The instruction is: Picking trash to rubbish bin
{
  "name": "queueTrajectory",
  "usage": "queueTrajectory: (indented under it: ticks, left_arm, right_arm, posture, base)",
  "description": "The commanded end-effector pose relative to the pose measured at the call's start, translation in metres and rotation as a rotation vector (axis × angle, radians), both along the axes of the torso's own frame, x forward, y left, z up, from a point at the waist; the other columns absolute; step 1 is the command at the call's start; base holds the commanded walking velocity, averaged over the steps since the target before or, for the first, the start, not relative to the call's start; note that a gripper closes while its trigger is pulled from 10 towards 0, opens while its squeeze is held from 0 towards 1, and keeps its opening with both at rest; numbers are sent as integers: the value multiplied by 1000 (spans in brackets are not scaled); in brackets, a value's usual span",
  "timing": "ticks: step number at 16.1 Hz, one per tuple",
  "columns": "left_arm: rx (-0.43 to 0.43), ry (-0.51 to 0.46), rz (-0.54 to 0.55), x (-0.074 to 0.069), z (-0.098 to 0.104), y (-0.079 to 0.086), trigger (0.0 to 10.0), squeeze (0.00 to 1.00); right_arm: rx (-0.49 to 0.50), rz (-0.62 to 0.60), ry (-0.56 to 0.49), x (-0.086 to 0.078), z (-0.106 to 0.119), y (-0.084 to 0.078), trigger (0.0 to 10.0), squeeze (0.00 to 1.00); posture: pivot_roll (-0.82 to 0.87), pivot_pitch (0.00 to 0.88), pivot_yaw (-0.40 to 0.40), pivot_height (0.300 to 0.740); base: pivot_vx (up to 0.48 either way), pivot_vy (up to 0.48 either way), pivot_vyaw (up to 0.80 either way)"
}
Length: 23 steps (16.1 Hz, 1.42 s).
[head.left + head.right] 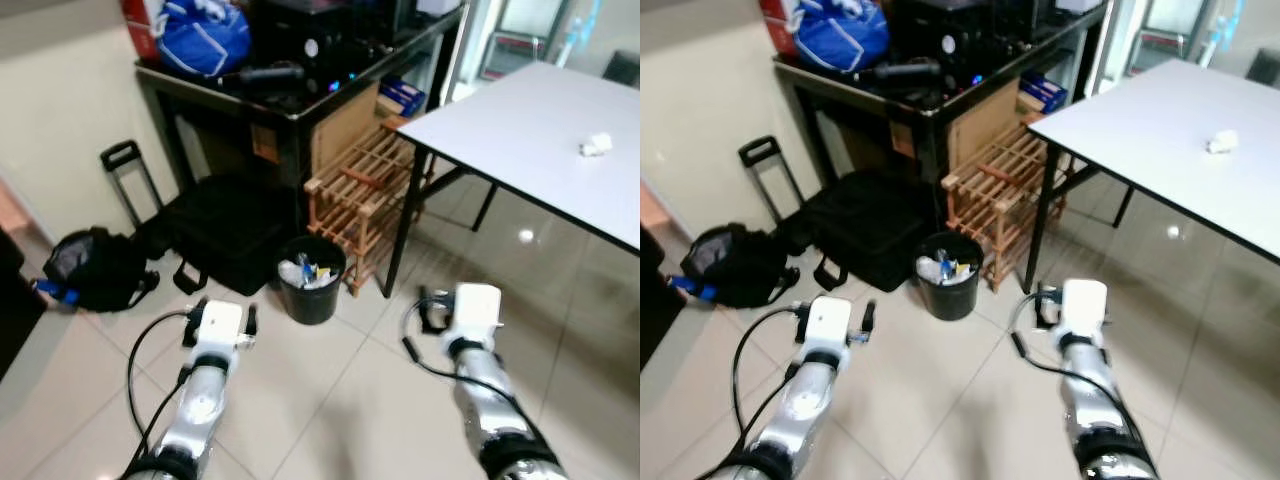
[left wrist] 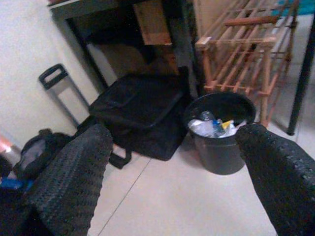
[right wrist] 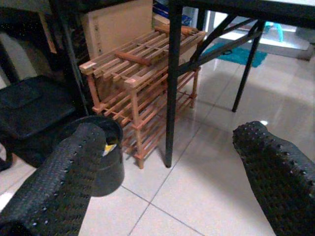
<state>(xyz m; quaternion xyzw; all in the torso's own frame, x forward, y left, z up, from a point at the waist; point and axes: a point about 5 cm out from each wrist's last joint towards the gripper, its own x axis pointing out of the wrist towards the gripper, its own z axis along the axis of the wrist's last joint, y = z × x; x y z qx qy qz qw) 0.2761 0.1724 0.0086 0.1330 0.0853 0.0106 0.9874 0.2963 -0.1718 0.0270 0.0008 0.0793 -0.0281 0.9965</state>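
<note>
Trash [image 1: 311, 272] fills the black rubbish bin [image 1: 311, 292] on the floor, beside the wooden rack [image 1: 362, 196]; no writing can be read. Left wrist view: left gripper [image 2: 172, 167] fingers wide apart before the bin. Right wrist view: right gripper [image 3: 172, 167] fingers wide apart, holding nothing.

Luggage and furniture crowd a tiled room's corner.
A black suitcase [image 1: 225, 235] with raised handle lies on the floor beside a black backpack [image 1: 92, 268], under a dark desk [image 1: 290, 105] carrying a blue bag [image 1: 203, 35]. A wooden slatted rack [image 1: 365, 195] stands between the desk and a white table [image 1: 530, 130].
</note>
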Motion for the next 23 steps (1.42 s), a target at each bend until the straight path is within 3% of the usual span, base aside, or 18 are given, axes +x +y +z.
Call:
queueTrajectory:
  ticks: [1, 23]
  left_arm:
    - [9, 0, 4, 2, 1, 0, 10000, 0]
    - [21, -6, -13, 5, 4, -4, 10000, 0]
  right_arm:
    - [1, -7, 1, 0, 0, -3, 10000, 0]
    - [1, -2, -15, 1, 3, -3, 10000, 0]
  posture:
    - [-34, 35, 34, 740]
    - [-31, 63, 31, 740]
  base:
    - [0, 0, -800]
    - [33, 0, -787]
